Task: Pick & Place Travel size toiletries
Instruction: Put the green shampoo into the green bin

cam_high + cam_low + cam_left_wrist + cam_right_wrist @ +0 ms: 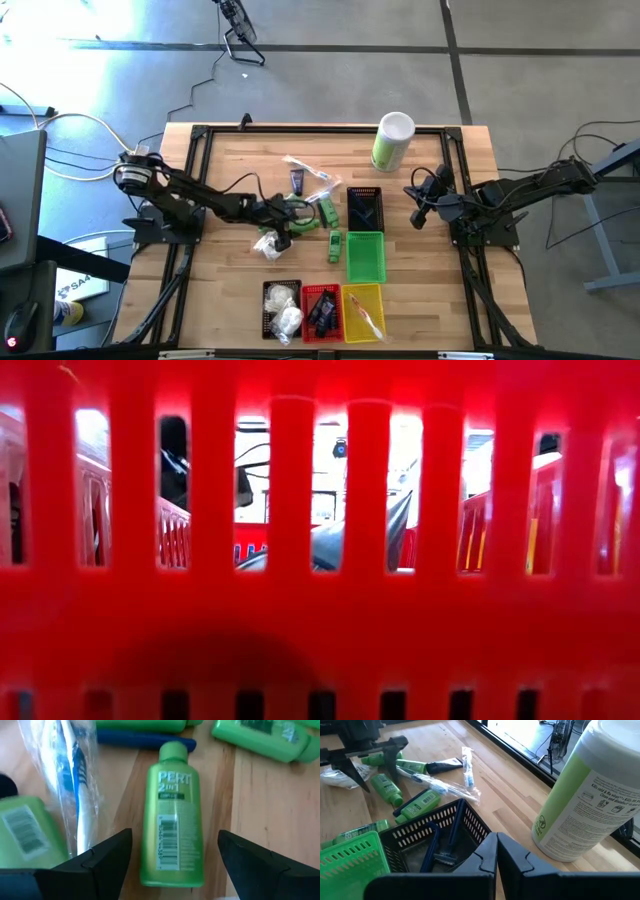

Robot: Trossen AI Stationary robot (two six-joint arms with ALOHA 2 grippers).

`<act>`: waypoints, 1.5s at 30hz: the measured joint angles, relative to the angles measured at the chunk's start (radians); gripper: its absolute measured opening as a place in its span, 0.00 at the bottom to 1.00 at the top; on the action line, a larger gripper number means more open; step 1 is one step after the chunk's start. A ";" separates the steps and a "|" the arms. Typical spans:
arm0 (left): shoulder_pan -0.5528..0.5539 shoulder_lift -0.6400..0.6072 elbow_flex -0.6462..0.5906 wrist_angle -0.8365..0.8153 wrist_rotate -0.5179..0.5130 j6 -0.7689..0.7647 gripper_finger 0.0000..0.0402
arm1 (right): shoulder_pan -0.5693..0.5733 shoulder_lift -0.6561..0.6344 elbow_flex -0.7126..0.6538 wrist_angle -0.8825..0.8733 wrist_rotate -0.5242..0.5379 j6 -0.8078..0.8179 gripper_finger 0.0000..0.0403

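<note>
Wooden table point(230, 165): toothbrush point(75, 780) beside bottle point(172, 815) under left gripper point(172, 857).

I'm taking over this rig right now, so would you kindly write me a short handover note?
Left gripper: jaws open, one on each side of a green bottle lying on the table, not yet gripped.
Right gripper: jaws shut, empty, waiting near the black basket and the canister.
Done: items already lie in the black, red and yellow baskets and the second black one at the front.
Left: green basket looks empty; more green bottles, a blue tube and wrapped sticks remain loose mid-table.
</note>
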 joint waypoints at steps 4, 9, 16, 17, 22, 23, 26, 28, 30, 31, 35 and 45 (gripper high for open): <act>0.000 0.016 0.000 0.005 -0.004 -0.008 0.72 | 0.000 0.000 0.000 0.000 0.000 0.000 0.01; 0.000 0.016 0.000 0.007 -0.004 -0.007 0.72 | 0.000 0.000 0.000 0.000 0.000 0.000 0.01; 0.000 0.017 0.000 0.008 -0.007 -0.007 0.61 | 0.000 0.000 0.000 0.000 0.000 0.000 0.01; 0.001 0.018 0.000 0.008 -0.007 -0.007 0.59 | 0.000 0.000 0.000 0.000 0.000 0.000 0.01; 0.001 0.018 0.000 0.008 -0.010 -0.007 0.48 | 0.000 0.000 0.000 0.000 0.000 0.000 0.01; 0.001 0.018 0.000 0.009 -0.009 -0.007 0.46 | 0.000 0.000 0.000 0.000 0.000 0.000 0.01; 0.001 0.018 0.000 0.010 -0.002 -0.007 0.44 | 0.000 0.000 0.000 0.000 0.000 0.000 0.01; 0.001 0.018 0.000 0.010 0.000 -0.009 0.45 | 0.000 0.000 0.000 0.000 0.000 0.000 0.01; 0.001 0.018 0.000 0.010 0.001 -0.010 0.46 | 0.000 0.000 0.000 0.000 0.000 0.000 0.01; 0.001 0.018 0.000 0.010 0.001 -0.010 0.46 | 0.000 0.000 0.000 0.000 -0.001 0.000 0.01; 0.001 0.018 0.000 0.011 0.001 -0.006 0.47 | 0.000 0.000 0.000 0.000 -0.003 0.000 0.01; 0.000 -0.053 -0.002 0.009 0.006 0.029 0.47 | 0.000 0.000 0.000 0.000 -0.004 0.000 0.01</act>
